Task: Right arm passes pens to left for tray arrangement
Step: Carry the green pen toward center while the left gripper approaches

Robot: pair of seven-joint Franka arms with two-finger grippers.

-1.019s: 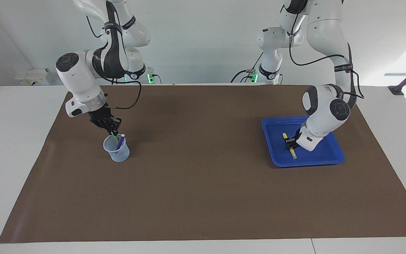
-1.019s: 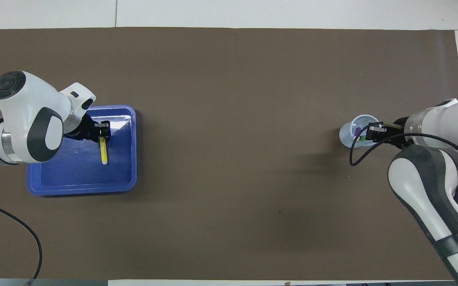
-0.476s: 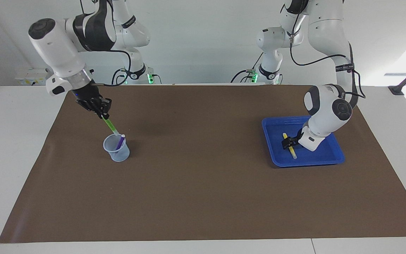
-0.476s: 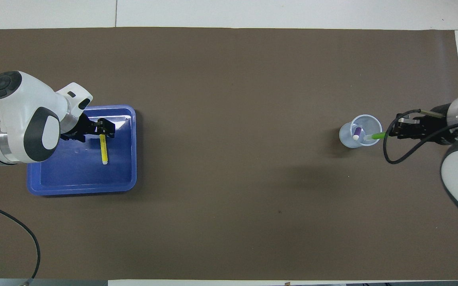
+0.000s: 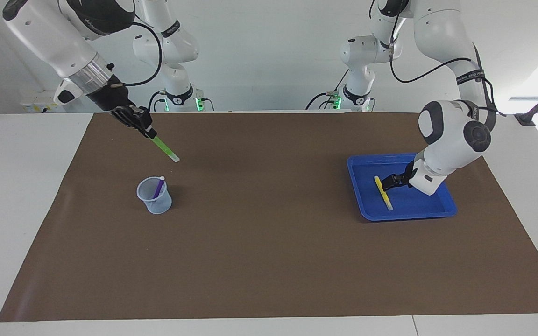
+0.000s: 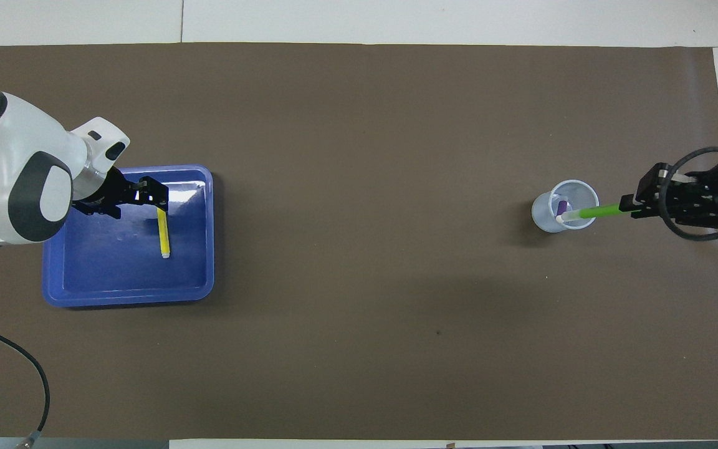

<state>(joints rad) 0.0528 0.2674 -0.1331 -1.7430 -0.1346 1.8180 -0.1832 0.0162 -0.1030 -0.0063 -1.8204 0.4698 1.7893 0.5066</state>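
At the right arm's end of the table, the right gripper [image 5: 145, 129] is seen raised in the air over the brown mat [image 5: 269, 242], above the cup [image 5: 154, 196] and a little toward the robots from it. Its jaws are closed on the coloured end of the green pen [image 5: 165, 149], which slants down and away from the fingers with its whitish tip lowest. The pen is entirely clear of the cup. In the overhead view the green pen [image 6: 589, 212] reaches out from the right gripper [image 6: 633, 204] so that its pale tip lies across the rim of the cup [image 6: 564, 206].

The small translucent cup stands upright on the mat, and the purple pen [image 5: 159, 186] leans inside it, whitish end up at the rim.

Toward the left arm's end, the blue tray [image 5: 439, 205] rests on the mat. The yellow pen [image 5: 383, 192] lies flat on the tray floor, its whitish end pointing away from the robots. The left gripper [image 5: 389, 182] is held low over the tray, just beside the pen's yellow end. Its jaws are parted, and nothing is held between them. In the overhead view the left gripper [image 6: 150, 190] is seen at the end of the yellow pen [image 6: 163, 232] that lies farther from the robots, inside the blue tray [image 6: 128, 293].
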